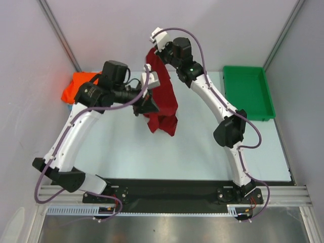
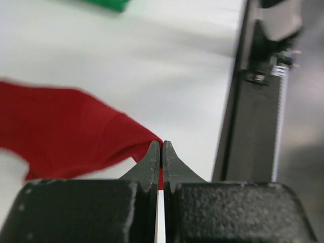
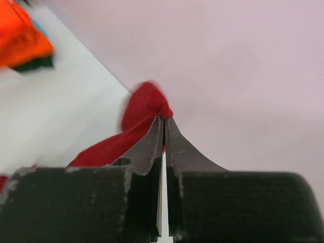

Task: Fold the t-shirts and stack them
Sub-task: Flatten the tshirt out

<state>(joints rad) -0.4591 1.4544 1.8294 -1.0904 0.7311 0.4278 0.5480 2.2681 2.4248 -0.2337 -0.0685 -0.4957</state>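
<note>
Open table point(image 1: 126, 147) in front and to left of maroon shirt point(image 1: 163, 101). Tray point(image 1: 248, 93) at far right edge, orange shirt point(image 1: 76, 90) at far left corner, both well apart from it. Hanging bunched over table centre. Pinched at a hem tip between fully closed left gripper point(image 2: 162, 149) fingers. Pinched at a bunched fold between fully closed right gripper point(image 3: 164, 121) fingers, high near back wall.
</note>
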